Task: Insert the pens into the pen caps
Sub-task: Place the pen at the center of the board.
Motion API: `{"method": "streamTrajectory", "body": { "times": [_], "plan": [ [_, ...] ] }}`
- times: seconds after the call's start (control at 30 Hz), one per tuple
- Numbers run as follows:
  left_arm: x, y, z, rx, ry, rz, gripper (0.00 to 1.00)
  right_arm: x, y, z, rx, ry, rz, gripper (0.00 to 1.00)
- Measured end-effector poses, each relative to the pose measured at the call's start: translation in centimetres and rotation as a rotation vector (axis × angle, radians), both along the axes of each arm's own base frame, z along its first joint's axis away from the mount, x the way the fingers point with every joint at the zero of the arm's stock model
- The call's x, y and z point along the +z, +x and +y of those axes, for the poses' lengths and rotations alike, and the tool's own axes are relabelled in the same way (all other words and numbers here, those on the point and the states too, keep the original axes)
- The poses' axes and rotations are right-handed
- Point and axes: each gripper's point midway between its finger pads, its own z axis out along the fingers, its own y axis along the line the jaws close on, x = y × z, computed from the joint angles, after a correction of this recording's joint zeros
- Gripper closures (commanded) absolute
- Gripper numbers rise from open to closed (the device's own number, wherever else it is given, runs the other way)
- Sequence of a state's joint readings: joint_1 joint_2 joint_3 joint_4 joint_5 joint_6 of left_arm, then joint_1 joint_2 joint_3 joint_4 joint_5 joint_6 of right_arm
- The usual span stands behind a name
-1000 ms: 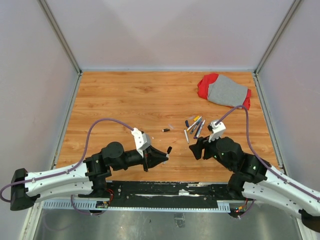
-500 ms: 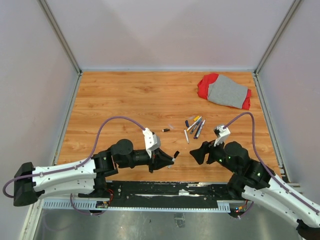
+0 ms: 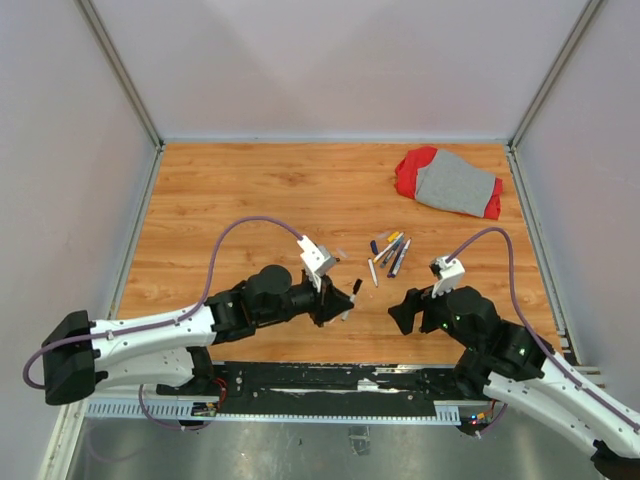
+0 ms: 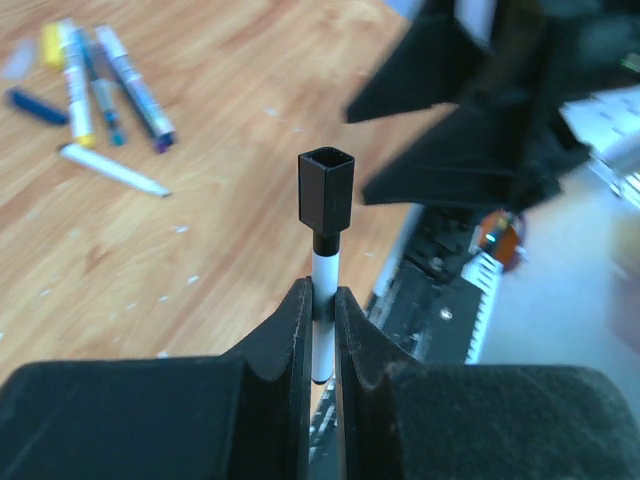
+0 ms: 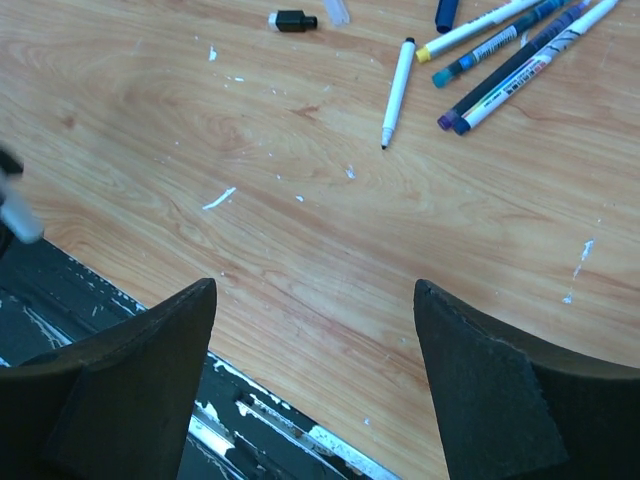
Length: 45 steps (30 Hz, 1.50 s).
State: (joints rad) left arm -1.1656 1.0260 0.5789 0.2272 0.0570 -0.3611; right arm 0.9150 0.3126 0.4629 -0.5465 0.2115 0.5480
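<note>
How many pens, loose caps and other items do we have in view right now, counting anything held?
Pens: 6 (cluster of four, lone white pen, held pen with a black end, in the left gripper)
Loose caps: 2 (black cap, blue cap)
Cloth, red and grey: 1
Clear scrap: 1
Total: 10

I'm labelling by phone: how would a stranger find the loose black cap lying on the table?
Start at the red and grey cloth in the far right corner and come nearer to the fan of pens. Just left of them lies the cap: short, stubby and black, where the pens are long and thin.
</note>
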Motion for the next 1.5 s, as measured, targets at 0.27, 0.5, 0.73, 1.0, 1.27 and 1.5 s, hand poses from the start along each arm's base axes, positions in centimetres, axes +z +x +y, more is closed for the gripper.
{"method": "streamTrajectory", "body": {
  "times": [0.27, 0.5, 0.73, 1.0, 1.27, 1.5],
  "plan": [
    [-3.1, 9.2, 5.6, 0.397, 0.148, 0.142, 0.99, -1.7, 0.0, 0.0, 0.005, -0.082, 0.056, 0.18],
    [-6.2, 17.2, 13.0, 0.725, 0.411, 0.246, 1.0, -2.3, 0.0, 0.0, 0.003, -0.105, 0.076, 0.18],
    [-11.6, 18.8, 18.6, 0.829, 0.715, 0.337, 0.99, -2.2, 0.0, 0.2, -0.008, -0.08, 0.086, 0.18],
    [-14.6, 20.2, 23.3, 0.86, 0.864, 0.395, 1.0, -2.7, -0.1, 0.3, -0.008, -0.087, 0.107, 0.18],
    [-17.6, 20.2, 25.4, 0.837, 0.936, 0.477, 0.89, -3.3, -0.3, 0.5, 0.005, -0.108, 0.134, 0.18],
    [-17.7, 21.2, 24.8, 0.825, 0.926, 0.483, 0.75, -4.0, -0.5, 0.6, 0.012, -0.132, 0.159, 0.18]
  ]
}}
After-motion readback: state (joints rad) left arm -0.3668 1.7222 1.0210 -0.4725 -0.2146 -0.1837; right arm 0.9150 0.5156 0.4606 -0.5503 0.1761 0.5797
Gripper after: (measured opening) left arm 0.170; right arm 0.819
